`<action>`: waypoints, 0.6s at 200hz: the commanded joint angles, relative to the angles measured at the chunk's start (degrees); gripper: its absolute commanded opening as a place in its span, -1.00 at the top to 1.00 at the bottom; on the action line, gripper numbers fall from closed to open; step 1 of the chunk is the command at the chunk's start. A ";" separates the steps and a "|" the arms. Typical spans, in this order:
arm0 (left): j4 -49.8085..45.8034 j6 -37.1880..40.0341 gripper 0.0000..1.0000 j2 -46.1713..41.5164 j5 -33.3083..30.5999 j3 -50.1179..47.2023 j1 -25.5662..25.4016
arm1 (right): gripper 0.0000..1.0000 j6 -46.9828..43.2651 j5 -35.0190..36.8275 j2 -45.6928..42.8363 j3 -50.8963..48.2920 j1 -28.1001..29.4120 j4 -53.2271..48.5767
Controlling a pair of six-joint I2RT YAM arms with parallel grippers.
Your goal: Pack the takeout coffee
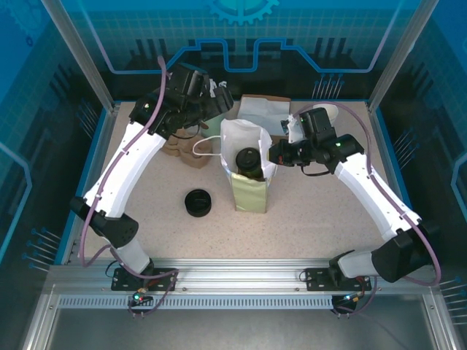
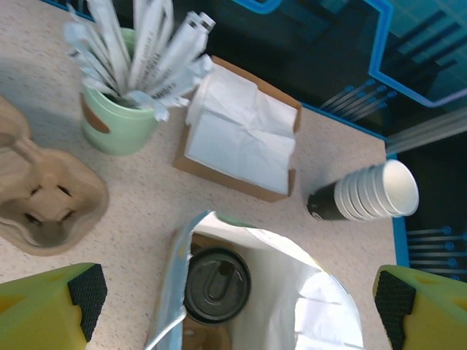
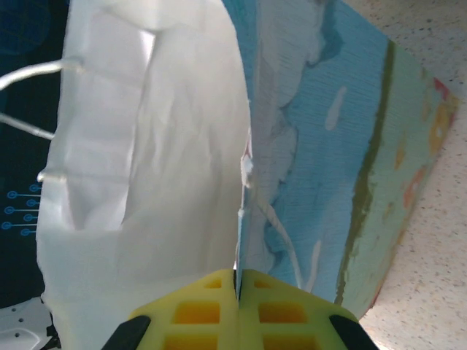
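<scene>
White paper lines the inside of your paper bag (image 1: 250, 191), pale green outside, which stands upright near the middle of the desk (image 1: 314, 219) with its mouth open. Look down into that mouth and you find the takeout coffee (image 2: 216, 284). It sits low inside the bag with its round black lid facing up, and the bag hides the cup's sides.

Your left arm (image 1: 139, 153) reaches past the left of the bag, to behind it. The left jaws stand wide apart behind and to the left of the mouth and hold nothing; you can see one yellow finger (image 2: 44, 306) at each lower corner of the left wrist view.

Your right arm (image 1: 372, 175) comes in from the right. The right jaws are pressed together on the bag's right rim (in the right wrist view the paper edge runs straight into the seam between the two yellow fingers (image 3: 190, 310)).

A low black stack of lids (image 1: 198, 202) sits on the desk to the left of the bag, apart from it. Behind the bag you have a brown cardboard cup carrier (image 2: 44, 197) and a green cup of paper-wrapped sticks (image 2: 120, 117). There is also a cardboard box of white napkins (image 2: 241, 138) and a stack of lidless cups (image 2: 365, 193) standing upright.
</scene>
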 commanded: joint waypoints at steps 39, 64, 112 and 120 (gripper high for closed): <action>3.47 4.79 -0.85 2.16 -5.33 -2.89 6.31 | 1.00 4.54 -5.12 0.05 -3.72 -0.71 6.23; 6.27 7.02 -0.85 4.08 -5.25 -2.43 8.54 | 1.00 5.75 -5.84 -0.66 -6.03 -0.49 8.60; 7.25 10.61 -0.87 9.87 -12.97 3.90 10.49 | 1.00 6.77 -5.55 -2.21 -9.62 1.10 11.50; 8.30 11.52 -0.88 10.51 -13.01 4.31 10.67 | 1.00 6.17 -5.04 -2.37 -9.36 1.29 10.86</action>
